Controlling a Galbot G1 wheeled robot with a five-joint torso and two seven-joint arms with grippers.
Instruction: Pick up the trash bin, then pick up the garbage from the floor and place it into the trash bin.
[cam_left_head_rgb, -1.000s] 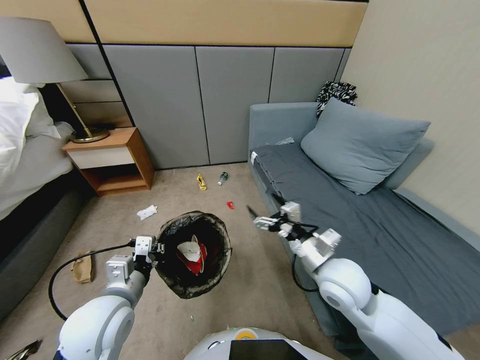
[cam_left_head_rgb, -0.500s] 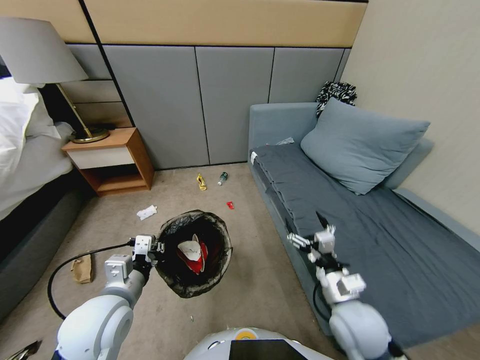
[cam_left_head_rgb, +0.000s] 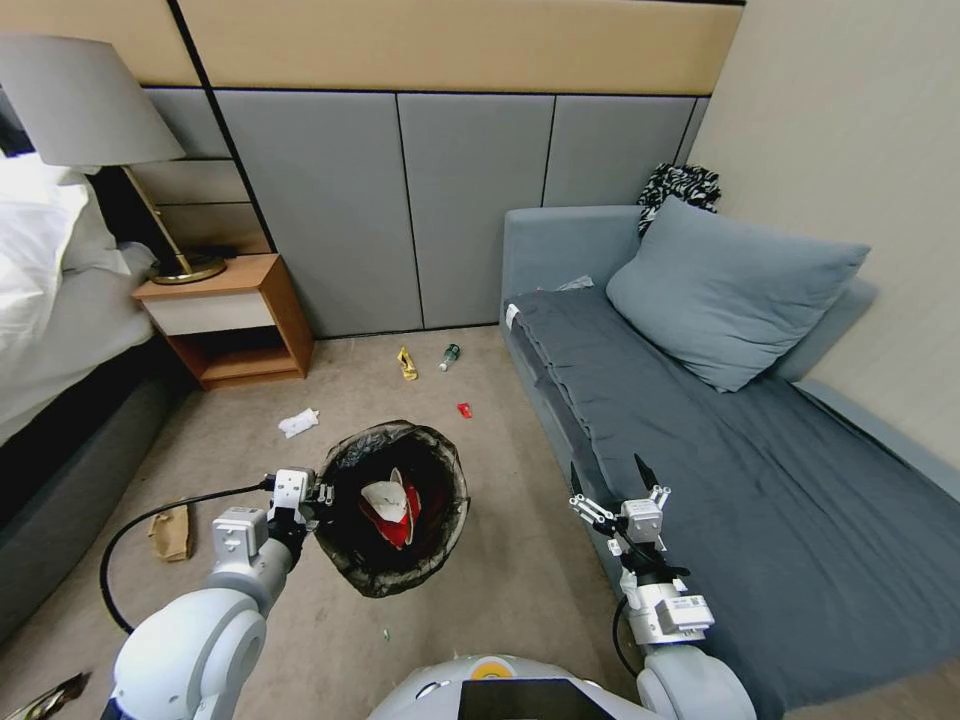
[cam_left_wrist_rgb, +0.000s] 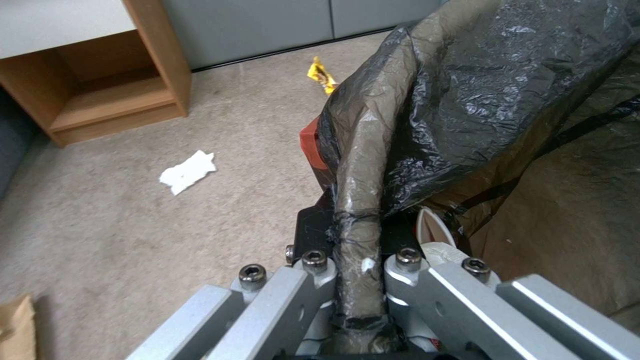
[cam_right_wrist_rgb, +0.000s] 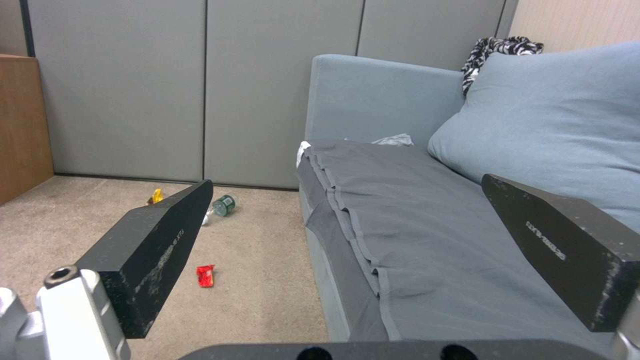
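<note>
Beige bedroom carpet (cam_left_head_rgb: 500, 560) between a wooden nightstand (cam_left_head_rgb: 225, 320) and a grey daybed (cam_left_head_rgb: 720, 450) carries at least six loose pieces of garbage, among them one white tissue (cam_left_head_rgb: 298, 422), one yellow wrapper (cam_left_head_rgb: 406, 363), one small green bottle (cam_left_head_rgb: 449, 357), one red scrap (cam_left_head_rgb: 464, 410) and one brown paper scrap (cam_left_head_rgb: 170, 531). At least one red-and-white carton (cam_left_head_rgb: 392, 505) already lies in the one trash bin (cam_left_head_rgb: 395, 505), which the left gripper (cam_left_head_rgb: 300, 497) holds off the floor, clamped on its bag-wrapped rim. The right gripper (cam_left_head_rgb: 606, 480) hovers empty with fingers spread at the daybed's edge, so the robot would best keep the bin level and close while that arm descends squarely over a single item, probably the nearby red scrap.
</note>
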